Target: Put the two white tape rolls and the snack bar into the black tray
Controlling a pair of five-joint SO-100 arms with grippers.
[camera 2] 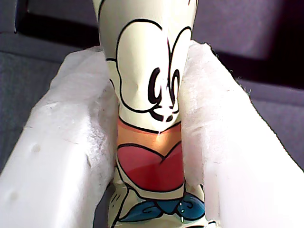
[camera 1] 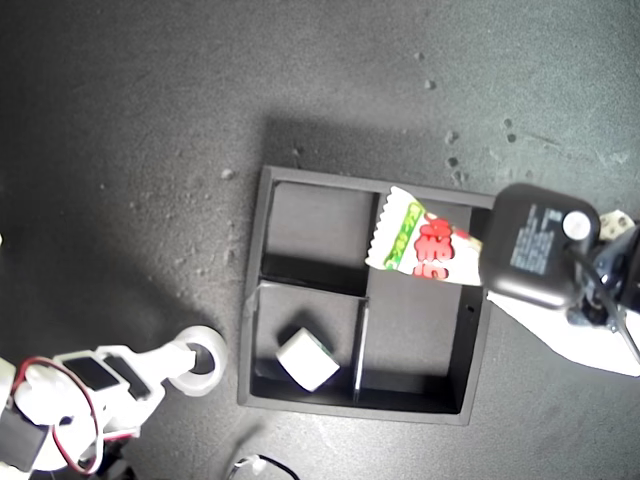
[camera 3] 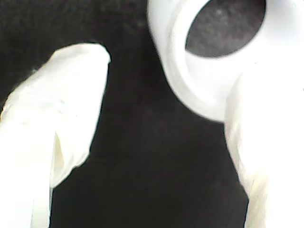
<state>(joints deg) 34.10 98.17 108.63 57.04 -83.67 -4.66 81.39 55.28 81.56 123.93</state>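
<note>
While the exterior view is showing the tray (camera 1: 470, 350) in the middle of the tabletop (camera 1: 150, 120), the bar (camera 1: 425, 245) is hanging tilted over the tall compartment's far end, its other end hidden under the arm at this view's right. One roll (camera 1: 307, 359) is already sitting in the small compartment nearest the bottom edge; the second roll (camera 1: 203, 362) is lying on the tabletop just outside the tray wall, at the tip of the other arm.

In the first wrist view, my first end effector (camera 2: 149, 142) is clamping the bar (camera 2: 147, 95) between its white pads (camera 2: 61, 156). Releasing from this tilt risks the bar propping on the divider or rim instead of lying flat.

In the second wrist view, my second end effector (camera 3: 161, 123) is standing open, one finger (camera 3: 266, 142) against the roll (camera 3: 209, 61), which is lying off to that side, not between the jaws. Closing now could nudge it away.
</note>
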